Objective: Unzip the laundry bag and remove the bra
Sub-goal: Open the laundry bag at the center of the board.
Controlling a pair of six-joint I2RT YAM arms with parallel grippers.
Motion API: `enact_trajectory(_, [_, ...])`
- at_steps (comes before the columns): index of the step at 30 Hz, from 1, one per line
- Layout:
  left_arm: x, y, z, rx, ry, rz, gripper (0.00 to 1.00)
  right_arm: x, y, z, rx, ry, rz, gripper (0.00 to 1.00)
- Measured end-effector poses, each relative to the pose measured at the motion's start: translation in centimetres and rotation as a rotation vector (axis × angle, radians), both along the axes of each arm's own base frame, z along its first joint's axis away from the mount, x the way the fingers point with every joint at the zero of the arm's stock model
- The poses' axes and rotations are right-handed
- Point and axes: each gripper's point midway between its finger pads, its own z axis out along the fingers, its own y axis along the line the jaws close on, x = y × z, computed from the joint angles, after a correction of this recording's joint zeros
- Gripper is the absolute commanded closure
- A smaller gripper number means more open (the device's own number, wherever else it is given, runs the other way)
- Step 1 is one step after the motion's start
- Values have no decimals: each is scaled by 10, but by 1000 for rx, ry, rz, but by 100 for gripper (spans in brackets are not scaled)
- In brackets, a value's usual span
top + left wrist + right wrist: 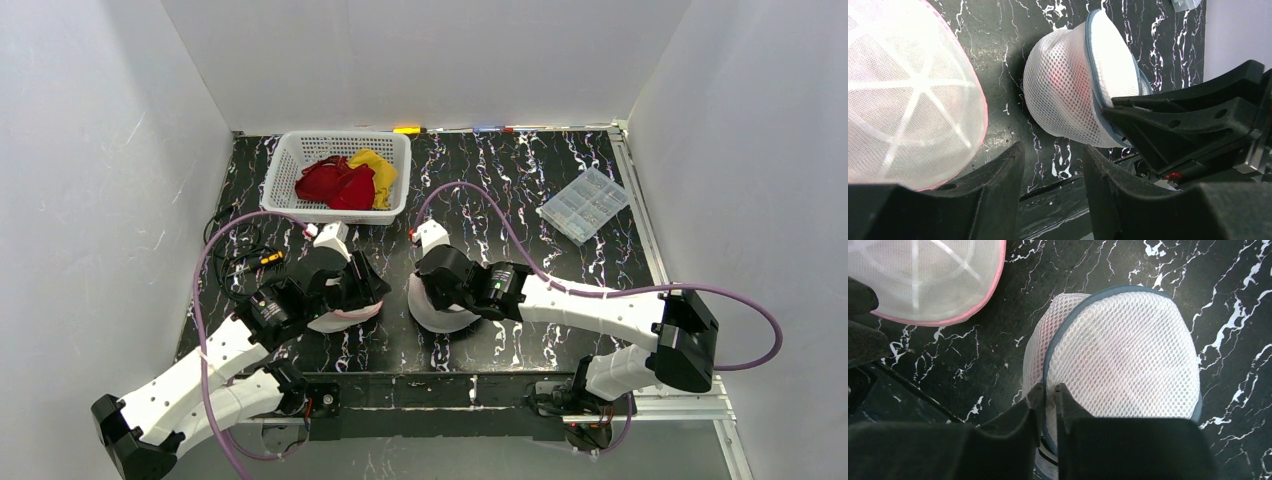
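Right claw (1049,396): fingers pressed nearly together on the zip (1045,365) of the blue bag (1128,355), at the near edge of its dome. The pull tab is too small to make out, and I cannot tell whether the zip has parted. Bag lies on the table (1238,280) straight ahead of this claw. Reddish patch (1063,75) shows through the mesh, shape unreadable. Left claw (1053,152): spread, nothing between the fingers. Pink bag (903,100) sits just beside one finger, cut off by the frame.

You have two mesh bags: one pink-trimmed bag (923,275), one blue-trimmed bag (1123,355). There's also one basket (283,170) and one clear box (585,205).
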Motion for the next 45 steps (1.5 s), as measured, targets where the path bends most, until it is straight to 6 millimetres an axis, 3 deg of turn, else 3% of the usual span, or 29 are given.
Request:
enact_trajectory(3, [-1,0,-4,0,8,0,55,0,0,0,1,-1,-2,99])
enact_trajectory(6, [-2,-2,-7,0,21,-6,55,1,-2,5,11,-9,-13,99])
enact_trajectory(10, [-1,-10,-9,-12,34,-27,54,3,-12,29,61,-44,-45,99])
enact_trajectory(14, [0,-22,-15,-31,56,-58,33,4,-22,51,129,-74,-89,99])
enact_trajectory(17, [0,-33,-16,-72,70,-83,27,4,-34,55,164,-82,-137,99])
enact_trajectory(22, [4,-56,-21,-123,101,-122,30,1,-50,55,211,-75,-205,99])
enact_trajectory(29, [2,-84,-45,-123,183,-179,33,0,-52,57,248,-58,-233,99])
enact_trajectory(33, [-3,-97,-50,-109,203,-218,43,0,-51,57,256,-51,-236,99])
enact_trajectory(36, [-1,-104,-48,-94,201,-227,65,0,-51,57,259,-49,-239,99])
enact_trajectory(40, [7,-99,-56,-34,194,-197,98,-1,-53,63,278,-56,-239,99])
enact_trajectory(45, [15,-88,-64,62,183,-162,100,0,-73,82,308,-102,-276,99])
